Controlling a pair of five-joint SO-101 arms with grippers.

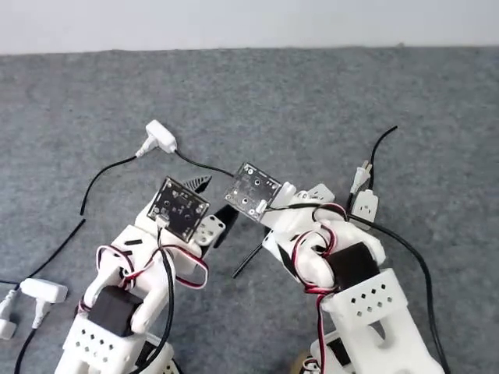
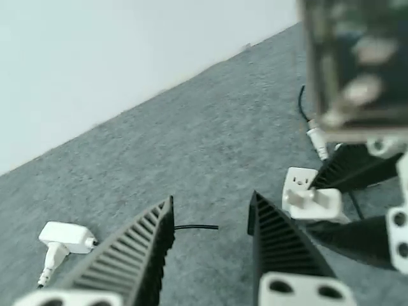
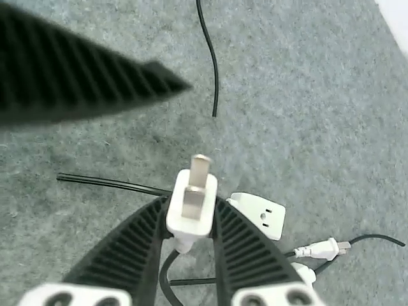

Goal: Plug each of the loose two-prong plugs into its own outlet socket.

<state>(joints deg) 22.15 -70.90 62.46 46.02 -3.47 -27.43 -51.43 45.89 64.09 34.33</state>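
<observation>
Lengthwise in right gripper [image 3: 191, 213], plug [image 3: 190, 194] aims prongs outward, perhaps slightly tilted.

The left arm [image 1: 90, 339] and right arm [image 1: 374, 300] are white plastic with black motors, red-white-black wires and ribbed black end effector fingers [image 2: 134, 255].

A grey, felt-like table cover [image 1: 257, 93] lay spread beneath the fingers [image 2: 140, 248] and ran out past their tips on every side. Beyond it, well ahead of them, stood a plain pale wall [image 2: 95, 64].
</observation>
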